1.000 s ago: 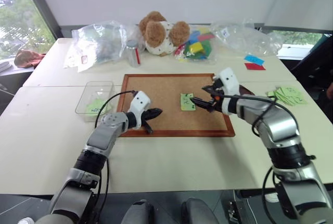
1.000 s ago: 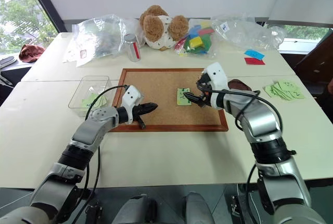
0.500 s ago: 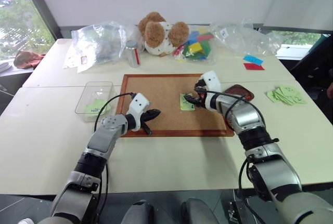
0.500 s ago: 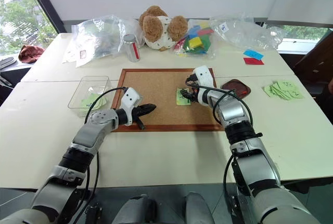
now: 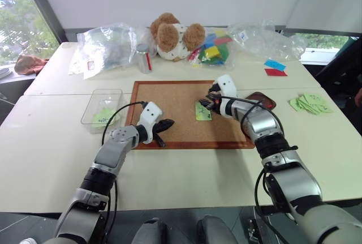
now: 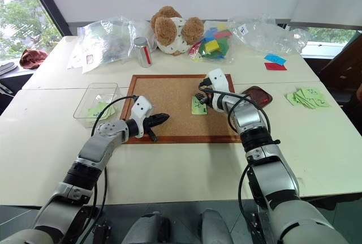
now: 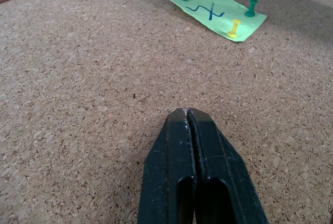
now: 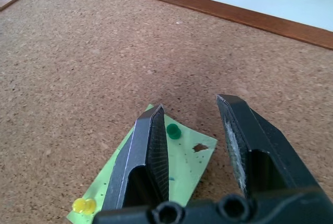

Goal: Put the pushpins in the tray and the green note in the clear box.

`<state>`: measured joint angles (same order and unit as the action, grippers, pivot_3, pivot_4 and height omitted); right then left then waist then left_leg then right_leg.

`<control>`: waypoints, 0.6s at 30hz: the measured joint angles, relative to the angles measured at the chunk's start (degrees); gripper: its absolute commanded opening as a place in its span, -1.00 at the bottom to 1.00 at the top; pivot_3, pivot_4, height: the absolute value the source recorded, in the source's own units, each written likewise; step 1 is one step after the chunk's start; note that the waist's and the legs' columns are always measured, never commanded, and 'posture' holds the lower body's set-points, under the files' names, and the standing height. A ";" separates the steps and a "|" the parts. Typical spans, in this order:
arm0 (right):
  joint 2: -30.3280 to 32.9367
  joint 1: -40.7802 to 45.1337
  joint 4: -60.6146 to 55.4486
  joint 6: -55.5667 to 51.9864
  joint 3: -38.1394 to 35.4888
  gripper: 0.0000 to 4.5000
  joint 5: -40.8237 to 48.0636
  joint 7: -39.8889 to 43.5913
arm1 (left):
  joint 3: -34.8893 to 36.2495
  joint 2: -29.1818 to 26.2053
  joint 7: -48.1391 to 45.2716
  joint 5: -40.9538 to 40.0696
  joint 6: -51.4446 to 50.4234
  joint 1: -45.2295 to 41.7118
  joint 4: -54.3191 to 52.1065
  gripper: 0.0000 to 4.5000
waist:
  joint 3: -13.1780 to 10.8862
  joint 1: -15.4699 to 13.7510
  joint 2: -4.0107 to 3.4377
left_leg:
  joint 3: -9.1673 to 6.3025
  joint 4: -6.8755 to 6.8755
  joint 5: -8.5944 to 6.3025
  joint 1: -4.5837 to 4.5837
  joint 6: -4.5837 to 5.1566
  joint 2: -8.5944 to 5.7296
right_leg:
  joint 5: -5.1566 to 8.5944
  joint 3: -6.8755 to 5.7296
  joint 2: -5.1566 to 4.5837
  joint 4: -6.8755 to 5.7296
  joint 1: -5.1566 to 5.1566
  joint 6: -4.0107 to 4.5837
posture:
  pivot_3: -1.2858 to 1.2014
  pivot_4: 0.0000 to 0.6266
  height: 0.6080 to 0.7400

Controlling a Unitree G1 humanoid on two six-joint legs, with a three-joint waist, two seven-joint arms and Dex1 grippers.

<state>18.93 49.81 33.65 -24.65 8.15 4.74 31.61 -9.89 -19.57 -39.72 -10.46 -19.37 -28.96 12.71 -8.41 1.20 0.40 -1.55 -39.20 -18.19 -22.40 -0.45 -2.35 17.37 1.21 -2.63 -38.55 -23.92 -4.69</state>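
Right gripper point(image 8: 190, 115) fingers spread, green pushpin point(image 8: 174, 131) between them beside one finger, green note point(image 8: 156, 177) beneath, left gripper point(image 7: 187, 117) fingers pressed together.

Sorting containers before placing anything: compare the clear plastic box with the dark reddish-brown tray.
The clear rectangular plastic box is see-through; the small dark reddish-brown tray is opaque. The box sits left of the wood-framed corkboard, the tray right of it. The box holds a light-green paper slip; the tray's contents are unclear. Both are shallow and rest on the white table.
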 measured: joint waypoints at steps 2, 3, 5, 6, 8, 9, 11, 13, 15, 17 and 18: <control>-0.27 -0.01 0.25 0.00 0.00 -0.24 -0.02 0.33 | 0.00 0.00 0.01 0.00 -0.05 0.06 -0.07 -1.00 | 0.00 -0.01 0.00 | 0.00 0.00 0.00 0.00 0.00 0.00 | 0.00 0.00 0.00 0.00 0.00 0.00 | 0.03 -0.52 1.00; -0.35 -0.02 0.33 0.00 0.00 -0.24 -0.02 0.40 | 0.00 0.00 0.01 0.00 -0.07 0.06 -0.08 -1.00 | 0.00 -0.01 0.00 | 0.00 0.00 0.00 0.00 0.00 0.00 | 0.00 0.00 0.00 0.00 0.00 0.00 | 0.03 -0.52 1.00; -0.51 -0.02 0.38 0.00 -0.03 -0.24 -0.01 0.54 | 0.00 0.00 0.02 0.00 -0.06 0.10 -0.09 -1.00 | 0.00 -0.01 0.00 | 0.00 0.00 0.00 0.00 0.00 0.00 | 0.00 0.00 0.00 0.00 0.00 0.00 | 0.03 -0.52 1.00; -0.62 -0.03 0.48 0.00 -0.05 -0.24 -0.01 0.66 | 0.00 0.00 0.04 0.00 -0.06 0.12 -0.09 -1.00 | 0.00 0.00 0.00 | 0.00 0.00 0.00 0.00 0.00 0.00 | 0.00 0.00 0.00 -0.01 0.00 0.00 | 0.03 -0.52 1.00; -0.98 -0.03 1.08 0.00 -0.18 -0.24 0.00 0.79 | 0.00 0.01 0.09 0.00 -0.05 0.15 -0.09 -1.00 | 0.00 0.00 0.00 | 0.00 0.00 0.00 0.00 0.00 0.00 | 0.00 0.00 0.00 -0.01 0.00 0.00 | 0.03 -0.52 1.00; -1.20 -0.04 1.67 -0.01 -0.25 -0.24 0.01 0.89 | -0.01 0.02 0.12 0.00 -0.04 0.16 -0.09 -1.00 | 0.00 0.01 0.00 | 0.00 0.00 0.00 0.00 0.00 0.00 | 0.00 0.00 0.00 -0.01 0.00 0.00 | 0.03 -0.52 1.00; -1.53 -0.06 2.54 -0.01 -0.40 -0.24 0.01 1.09 | -0.01 0.03 0.17 0.00 -0.04 0.17 -0.10 -1.00 | 0.00 0.00 0.00 | 0.00 0.00 0.00 0.00 0.00 0.00 | 0.00 0.00 0.00 -0.01 0.00 0.00 | 0.03 -0.52 1.00; -1.56 -0.09 3.11 0.07 -0.44 -0.24 -0.01 1.34 | -0.01 0.06 0.22 0.00 -0.03 0.23 -0.15 -1.00 | 0.00 -0.01 0.00 | 0.00 0.00 0.00 0.00 0.00 0.00 | 0.00 0.00 0.00 -0.01 0.00 0.00 | 0.03 -0.52 1.00; -1.56 -0.09 3.65 0.36 -0.60 -0.50 -0.02 1.44 | -0.01 0.06 0.28 0.01 -0.05 0.35 -0.33 -1.00 | 0.00 0.01 0.00 | 0.00 0.00 0.00 0.00 0.00 0.00 | 0.00 0.00 0.00 -0.01 0.00 0.00 | 0.03 -0.52 1.00; -1.54 -0.09 3.92 0.76 -0.74 -0.84 -0.06 1.37 | 0.05 0.06 0.29 0.01 -0.01 0.57 -0.52 -1.00 | 0.00 0.01 0.00 | 0.00 0.00 0.00 0.00 0.00 0.00 | 0.00 0.00 0.00 -0.01 0.00 0.00 | 0.03 -0.52 1.00; -1.44 -0.09 3.98 0.88 -0.98 -0.98 -0.13 1.19 | 0.07 0.04 0.29 0.00 -0.01 0.64 -0.58 -1.00 | 0.00 0.01 -0.01 | 0.00 0.00 0.00 0.00 0.00 0.00 | 0.00 0.00 0.00 -0.01 -0.01 0.00 | 0.03 -0.52 1.00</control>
<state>17.49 49.72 37.62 -23.77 7.18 4.61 32.80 -9.82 -19.52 -39.43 -10.46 -19.38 -28.32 12.14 -8.40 1.21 0.39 -1.55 -39.20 -18.19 -22.40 -0.45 -2.35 17.37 1.21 -2.63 -38.56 -23.93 -4.70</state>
